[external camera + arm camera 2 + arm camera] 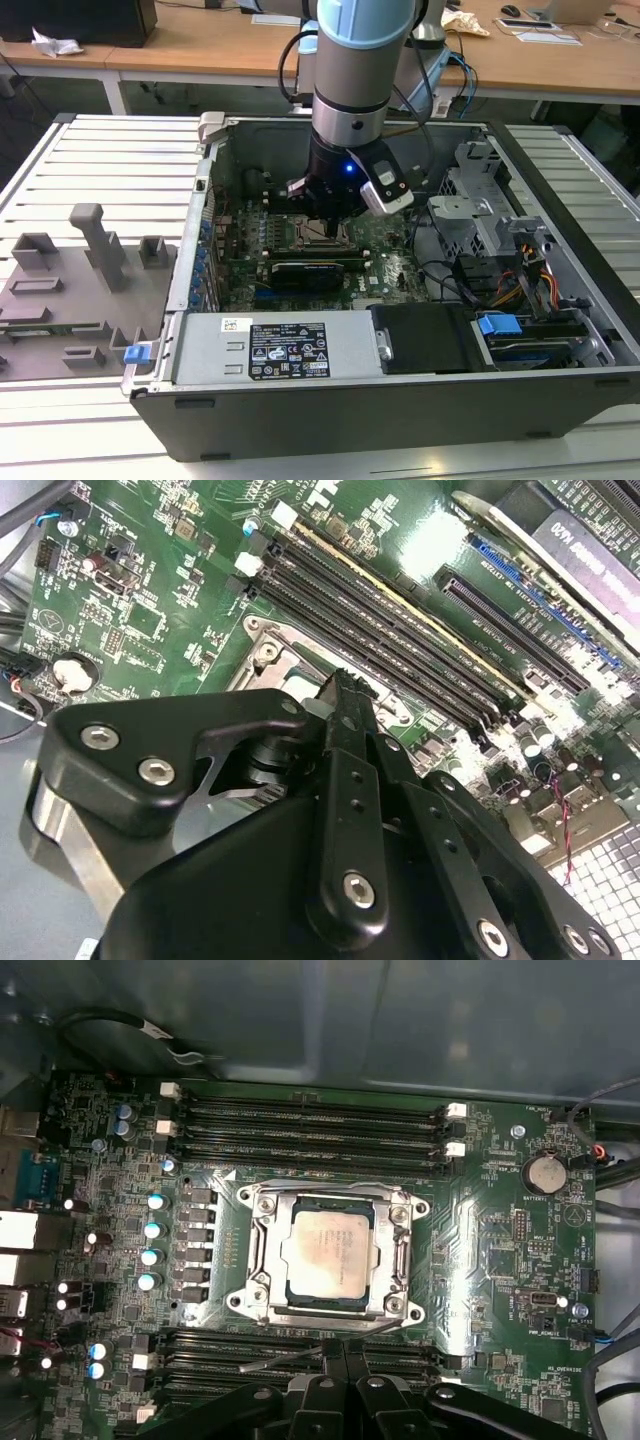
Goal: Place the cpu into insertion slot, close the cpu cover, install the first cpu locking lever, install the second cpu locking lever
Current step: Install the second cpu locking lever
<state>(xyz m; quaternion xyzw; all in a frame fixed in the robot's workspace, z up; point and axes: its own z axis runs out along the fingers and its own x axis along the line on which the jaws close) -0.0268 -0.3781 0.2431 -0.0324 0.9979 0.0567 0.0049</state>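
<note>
The cpu, a pale square chip, lies flat in the socket on the green motherboard. The grey cpu cover is folded down around it, framing its metal top. One thin wire locking lever lies flat along the socket's side by the memory slots. The other lever juts out at a slant from the opposite side, its middle meeting my fingertips. My gripper is shut, its tips at that socket edge; it also shows low over the socket as gripper and gripper.
The motherboard sits deep inside an open computer case with tall walls. Memory slots flank the socket on two sides. A graphics card sits near the middle, while drive cages and loose cables crowd the exterior view's right. A grey fixture tray lies outside.
</note>
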